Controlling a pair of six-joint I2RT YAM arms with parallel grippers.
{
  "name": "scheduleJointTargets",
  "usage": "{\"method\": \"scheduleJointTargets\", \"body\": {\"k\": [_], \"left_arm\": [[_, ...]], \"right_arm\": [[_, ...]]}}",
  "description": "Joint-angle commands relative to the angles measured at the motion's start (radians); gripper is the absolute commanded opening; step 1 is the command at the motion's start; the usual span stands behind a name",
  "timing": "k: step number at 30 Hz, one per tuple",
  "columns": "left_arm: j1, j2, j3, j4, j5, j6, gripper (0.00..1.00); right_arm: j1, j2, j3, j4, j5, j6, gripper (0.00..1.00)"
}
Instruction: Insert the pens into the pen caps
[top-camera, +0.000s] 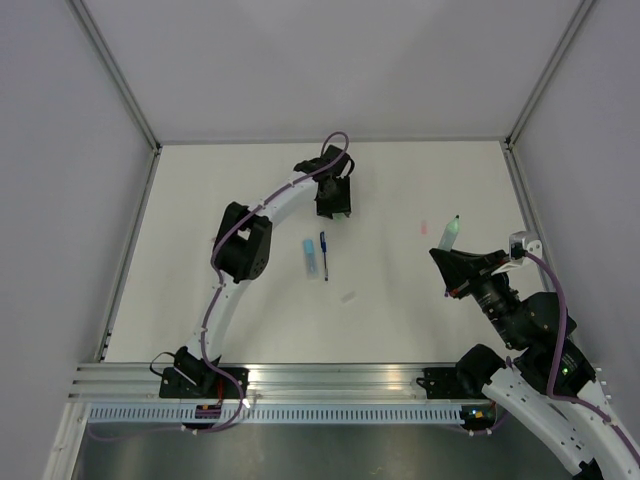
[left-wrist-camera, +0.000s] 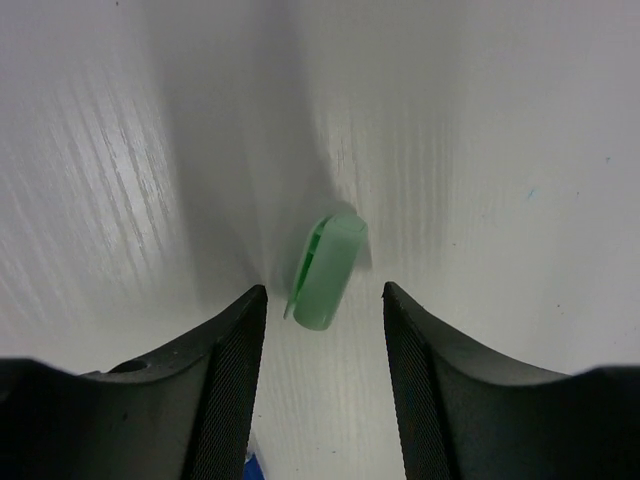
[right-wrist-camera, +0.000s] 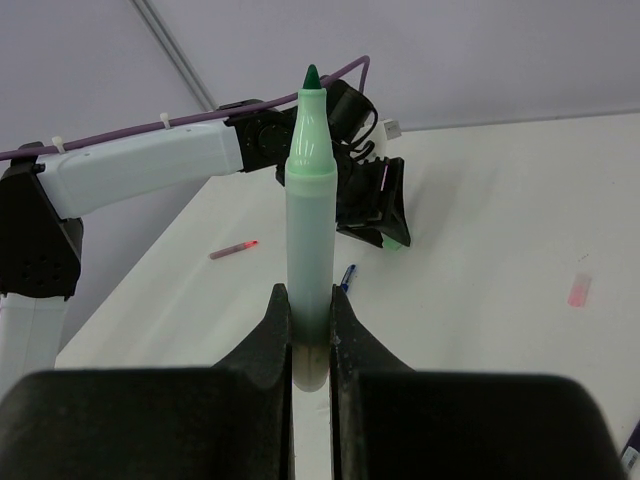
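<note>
Between the two black ribbed fingers (left-wrist-camera: 225, 380) of the left pincer (left-wrist-camera: 323, 293), just beyond their tips, a short mint-green plastic pen cap (left-wrist-camera: 328, 272) lies on its side on the white table (left-wrist-camera: 520, 130). Bare table shows on either side of the cap, so the pincer is released and touches nothing. The cap is stubby and translucent, with a clip-like strip along its left side, and it tilts slightly to the right. Seen from above, this left pincer (top-camera: 333, 200) hangs over the far middle of the table.

At the right side of the table, the right pincer (right-wrist-camera: 310, 300) is clenched on a pale green felt-tip pen (right-wrist-camera: 310, 190), gripping it near its base. The pen stands upright out of the fingers, uncapped, with its dark green tip uppermost.

Loose on the table lie a slim dark blue pen (top-camera: 324, 255) with a pale blue plastic tube (top-camera: 313, 258) just beside it, a red-pink pen (right-wrist-camera: 233, 249), and a pink cap (right-wrist-camera: 579, 290) well apart from them.
</note>
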Motion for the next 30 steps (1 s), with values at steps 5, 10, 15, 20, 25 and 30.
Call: {"method": "scheduleJointTargets", "body": {"k": [5, 10, 15, 20, 25, 30], "left_arm": [[0.047, -0.019, -0.023, 0.058, 0.161, 0.286, 0.56], [0.052, 0.036, 0.057, 0.001, 0.158, 0.366, 0.55], [0.05, 0.048, 0.051, 0.007, 0.199, 0.407, 0.55], [0.035, 0.052, 0.051, 0.016, 0.226, 0.438, 0.53], [0.019, 0.056, 0.055, 0.021, 0.201, 0.459, 0.53], [0.016, 0.061, 0.055, 0.018, 0.167, 0.461, 0.51]], "right_arm": [[-0.002, -0.008, 0.023, 0.003, 0.016, -0.006, 0.0], [-0.002, -0.002, 0.02, 0.008, 0.016, -0.009, 0.0], [-0.004, 0.006, 0.018, 0.011, 0.018, -0.009, 0.0], [-0.004, 0.006, 0.02, 0.011, 0.016, -0.011, 0.0], [-0.004, 0.006, 0.018, 0.011, 0.018, -0.009, 0.0], [-0.004, 0.009, 0.018, 0.011, 0.018, -0.009, 0.0]]}}
